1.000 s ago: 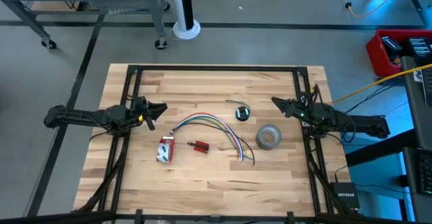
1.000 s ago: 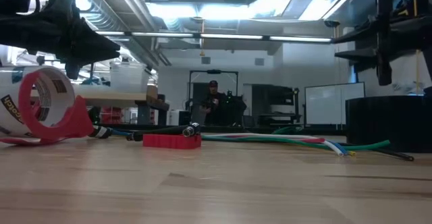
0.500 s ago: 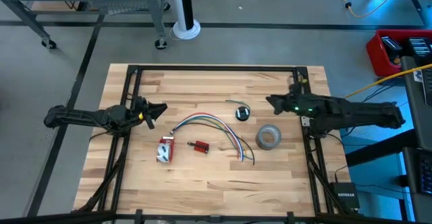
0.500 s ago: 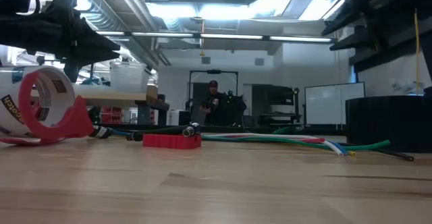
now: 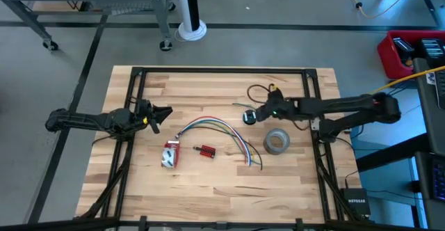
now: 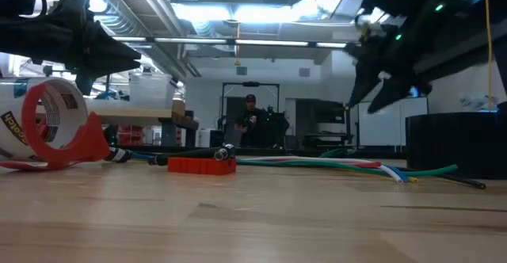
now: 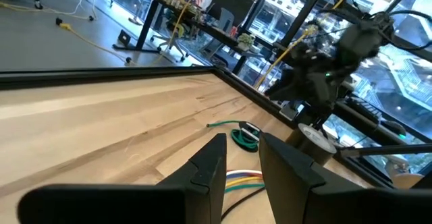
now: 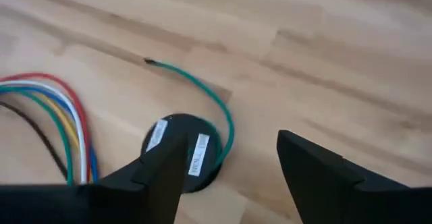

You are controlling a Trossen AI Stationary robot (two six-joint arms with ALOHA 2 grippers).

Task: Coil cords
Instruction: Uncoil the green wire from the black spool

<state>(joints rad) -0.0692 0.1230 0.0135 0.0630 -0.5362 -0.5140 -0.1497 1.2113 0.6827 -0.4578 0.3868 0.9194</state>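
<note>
Both arms are dark, near-black, built of slim jointed segments. The left arm (image 5: 90,122) carries a small yellow mark near its wrist. The right arm (image 5: 334,108) shows a small green light near its wrist and thin dark cables looping alongside. The fingers (image 8: 324,177) are flat, wedge-shaped black plates.

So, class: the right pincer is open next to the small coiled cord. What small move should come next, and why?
Probably a short descent and slight shift to straddle the cord bundle. The right pincer hangs open just beside it, with one finger already over the bundle in the right wrist view and nothing held. The left pincer waits at the table's left side.
</note>
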